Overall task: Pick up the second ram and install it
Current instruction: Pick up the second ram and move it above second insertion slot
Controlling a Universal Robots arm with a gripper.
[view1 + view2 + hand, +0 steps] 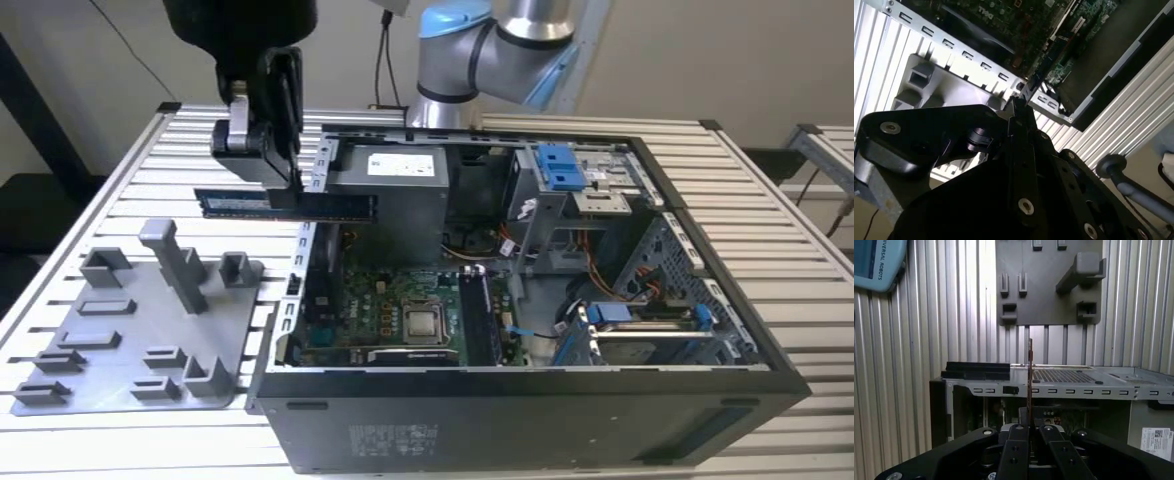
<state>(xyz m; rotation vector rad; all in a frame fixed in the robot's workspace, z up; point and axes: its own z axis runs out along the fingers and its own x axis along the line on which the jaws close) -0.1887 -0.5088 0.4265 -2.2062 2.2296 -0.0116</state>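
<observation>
Second ram's up in the air, not in a slot yet

Your hand (283, 185) is clamped shut on the second ram (334, 208) at about mid-length, probably for balance. It's standing on edge above the case (534, 420) wall nearest the grey fixture plate (227, 320). The long axis is level and crosses that wall, with one end over the case and the other outside.
</observation>
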